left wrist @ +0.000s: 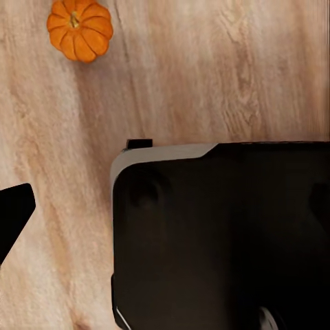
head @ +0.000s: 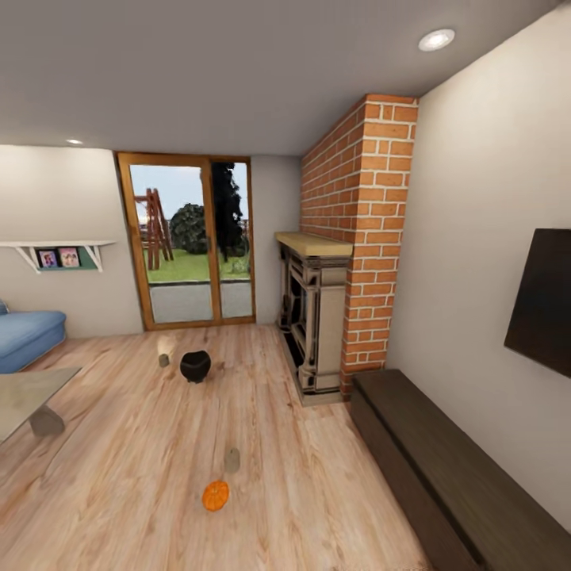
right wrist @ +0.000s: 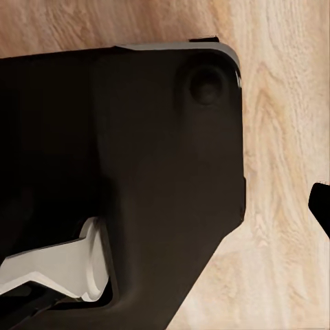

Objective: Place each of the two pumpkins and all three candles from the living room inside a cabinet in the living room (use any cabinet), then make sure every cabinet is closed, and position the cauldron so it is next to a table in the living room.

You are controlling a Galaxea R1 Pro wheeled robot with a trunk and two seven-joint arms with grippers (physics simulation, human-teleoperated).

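One orange pumpkin (head: pixel 215 496) lies on the plank floor close in front of me, and it turns up again in the left wrist view (left wrist: pixel 80 29). A beige-grey candle (head: pixel 231 460) stands just beyond it. Farther off sits the black cauldron (head: pixel 195 365), with another pale candle (head: pixel 165 351) to its left. The long dark-brown cabinet (head: pixel 444 476) runs along the right wall, its fronts shut. The grey table (head: pixel 32 396) juts in at the left edge. A dark fingertip (left wrist: pixel 14 213) edges the left wrist view, and another dark fingertip (right wrist: pixel 320 205) edges the right wrist view; whether either gripper is open or shut is unclear.
A red-brick fireplace (head: pixel 333 301) stands beyond the cabinet. Wood-framed glass doors (head: pixel 190 246) close the far wall, and a blue sofa (head: pixel 28 333) sits at the left. A dark screen (head: pixel 543 301) hangs above the cabinet. My black base (left wrist: pixel 227 234) shows under both wrists.
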